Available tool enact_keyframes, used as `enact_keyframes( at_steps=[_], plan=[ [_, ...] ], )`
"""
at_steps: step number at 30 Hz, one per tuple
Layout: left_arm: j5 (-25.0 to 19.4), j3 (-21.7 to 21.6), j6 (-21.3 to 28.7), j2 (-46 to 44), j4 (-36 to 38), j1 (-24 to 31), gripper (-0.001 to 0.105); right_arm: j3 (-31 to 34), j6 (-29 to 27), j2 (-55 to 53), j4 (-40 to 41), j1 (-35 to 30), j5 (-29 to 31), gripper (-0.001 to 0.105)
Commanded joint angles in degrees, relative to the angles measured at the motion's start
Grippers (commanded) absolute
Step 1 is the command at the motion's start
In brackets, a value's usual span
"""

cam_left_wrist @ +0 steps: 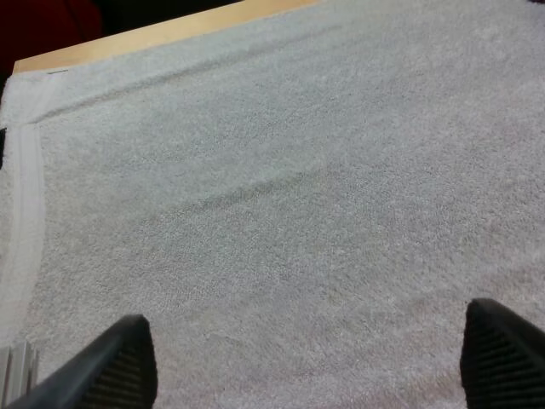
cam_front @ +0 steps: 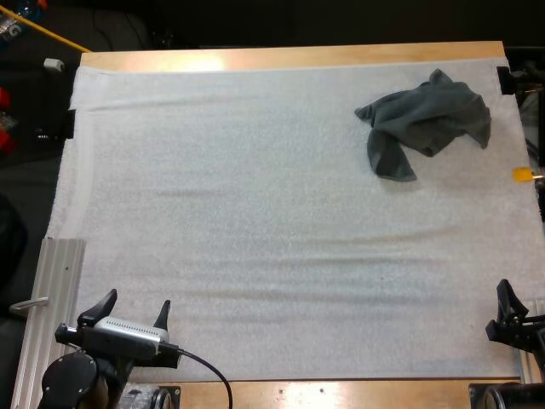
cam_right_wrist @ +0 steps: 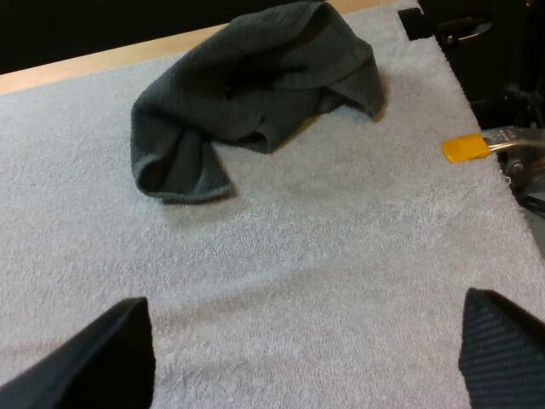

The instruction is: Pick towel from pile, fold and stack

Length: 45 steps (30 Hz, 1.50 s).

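One crumpled dark grey-green towel (cam_front: 426, 119) lies on the white mat (cam_front: 255, 239), at the far right, near the mat's far edge and well apart from both our grippers; the mat covers almost the whole wooden surface (cam_front: 289, 56), which shows as a pale strip along the far side and the near side; soft creases run across the mat; a ribbed metal rail (cam_front: 51, 298) lies just beside the mat's near left edge; beyond the far side all is dark. Our left gripper (cam_front: 136, 300) is over bare mat at the near left, fingers wide apart, holding nothing; our right gripper (cam_right_wrist: 302, 341), at the near right, has its fingers wide apart too, empty, and faces the towel.
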Motion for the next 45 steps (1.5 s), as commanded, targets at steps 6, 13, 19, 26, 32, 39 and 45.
enact_keyframes(
  at_steps=[6,13,19,26,32,39,45],
  plan=[
    [0.12,-0.18,-0.29,-7.41,-0.65,-0.02,0.071,-0.13,-0.15,-1.63,-0.07,-0.38,-0.38,0.071],
    [0.37,-2.49,-0.48,-4.46,-0.36,-2.51,0.071,-5.00,-0.15,2.79,0.15,-0.38,-2.98,0.071],
    [1.35,-6.45,-0.48,0.47,-0.36,-6.72,0.071,-14.02,-0.15,9.03,4.04,-0.38,-7.81,0.071],
    [6.85,-11.75,-1.23,7.63,-1.71,-11.89,0.071,-21.71,-0.15,14.24,8.16,-0.38,-17.16,0.071],
    [12.28,-16.25,-2.67,12.86,-4.07,-16.88,0.071,-26.49,-0.15,17.27,9.09,-0.38,-27.74,0.071],
    [13.01,-18.79,-3.09,17.36,-4.07,-20.09,0.071,-29.04,1.88,21.06,8.33,-0.38,-30.85,0.071],
    [13.00,-18.79,-3.09,19.31,-4.07,-20.09,0.071,-29.03,4.24,27.40,3.97,-0.38,-31.49,0.071]
  ],
)
